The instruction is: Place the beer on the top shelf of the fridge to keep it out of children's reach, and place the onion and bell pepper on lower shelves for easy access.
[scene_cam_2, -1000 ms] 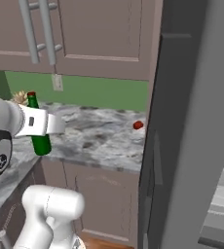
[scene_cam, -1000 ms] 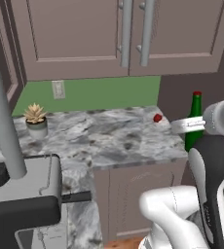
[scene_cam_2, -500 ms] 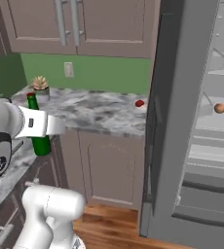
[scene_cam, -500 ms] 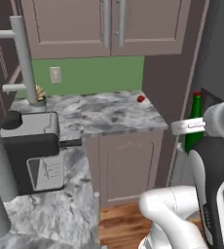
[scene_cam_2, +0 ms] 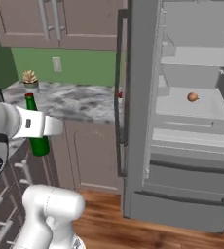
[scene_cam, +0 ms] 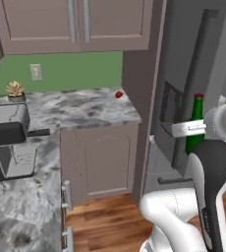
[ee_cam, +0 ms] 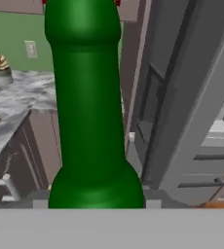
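The beer point(scene_cam_2: 36, 133) stands upright, pinched in the jaws, near the bench point(scene_cam_2: 80, 104). The fridge point(scene_cam_2: 182, 112) is open at right, its door edge point(scene_cam_2: 133, 116) between bottle and shelves; the onion point(scene_cam_2: 193, 97) sits inside, the pepper point(scene_cam: 118, 94) on the bench. Since before, the base has swung toward the fridge.

place: kitchen | signs: fridge point(scene_cam_2: 182, 121), marble counter point(scene_cam: 80, 108), wooden cupboards point(scene_cam: 75, 24)

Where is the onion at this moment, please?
In the right base view the onion lies on a middle shelf inside the open fridge, towards the right of the picture, one level below the top shelf.
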